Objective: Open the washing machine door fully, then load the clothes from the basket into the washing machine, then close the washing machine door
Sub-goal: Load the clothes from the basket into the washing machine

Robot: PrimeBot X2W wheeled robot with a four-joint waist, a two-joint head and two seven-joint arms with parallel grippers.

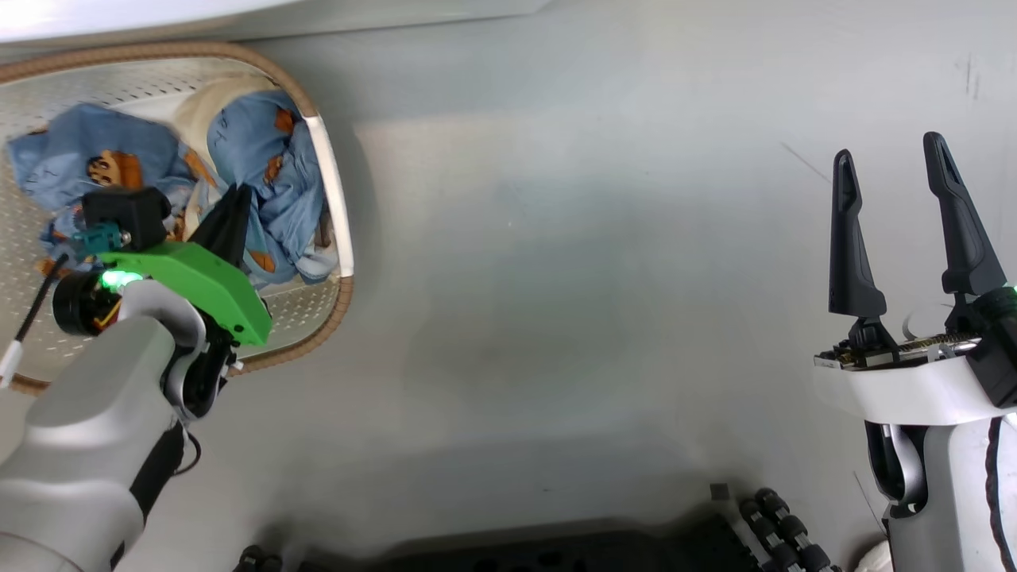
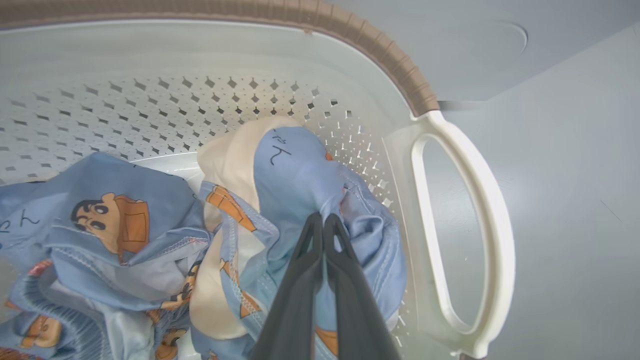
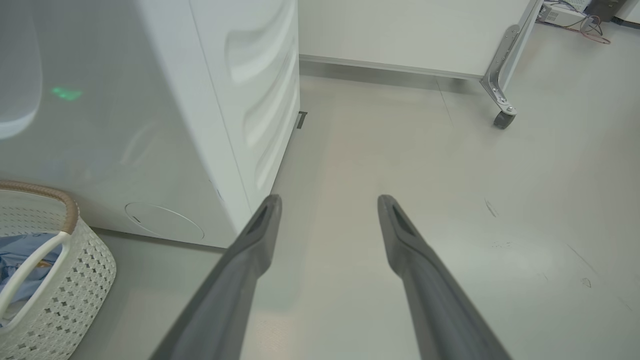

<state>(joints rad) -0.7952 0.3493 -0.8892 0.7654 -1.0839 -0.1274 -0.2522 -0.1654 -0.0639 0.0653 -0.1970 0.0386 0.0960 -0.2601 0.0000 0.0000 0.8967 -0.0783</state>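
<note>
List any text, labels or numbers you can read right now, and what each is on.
clothes: small dark script-like marks printed on the blue fabric, not legible as words.
basket: no readable text.
washing machine: no readable text or brand on the parts in view.

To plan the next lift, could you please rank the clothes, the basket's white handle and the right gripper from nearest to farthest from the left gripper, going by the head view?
1. Clothes: pinched by the left gripper.
2. Basket's white handle: just to its right.
3. Right gripper: far off at the right edge, open.
</note>
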